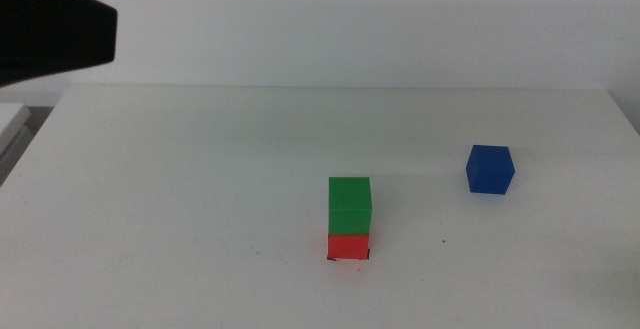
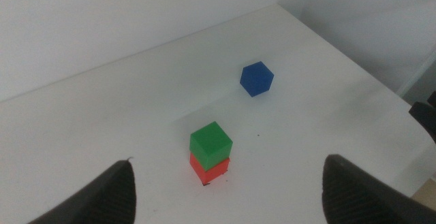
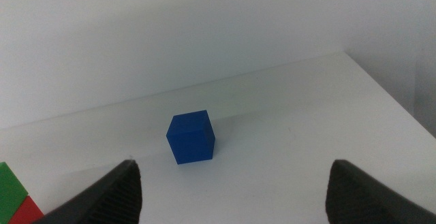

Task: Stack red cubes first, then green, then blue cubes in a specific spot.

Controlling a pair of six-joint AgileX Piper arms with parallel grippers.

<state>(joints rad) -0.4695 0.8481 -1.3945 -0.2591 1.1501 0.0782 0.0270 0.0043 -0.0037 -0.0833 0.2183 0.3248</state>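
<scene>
On the white tabletop (image 1: pixel 200 189), three small blocks and not much else. Near the front, a stack of two: red cube (image 1: pixel 348 247) at the bottom, green cube (image 1: pixel 350 206) sitting right on top of it, edges lined up well. Under the red one, tiny black corner marks (image 1: pixel 331 258) peeking out, so sitting on the spot. Off to the right and a bit farther back, well apart from the stack, blue cube (image 1: pixel 490 169) all alone, flat on the tabletop, nothing touching it.

Left gripper (image 2: pixel 225 190) up high, off to the left of the stack, wide open, holding nothing. Part of that arm dark in the top left corner of the middle view. Right gripper (image 3: pixel 231 190) also wide open and holding nothing, looking down at blue, with the stack just showing at the side.

Red and green look done. Blue left to do. Next, most likely: come down around blue with the right gripper, close on its two flat sides, lift, carry over, and set gently on green without bumping the stack.

No words, labels or brand names to read anywhere.
</scene>
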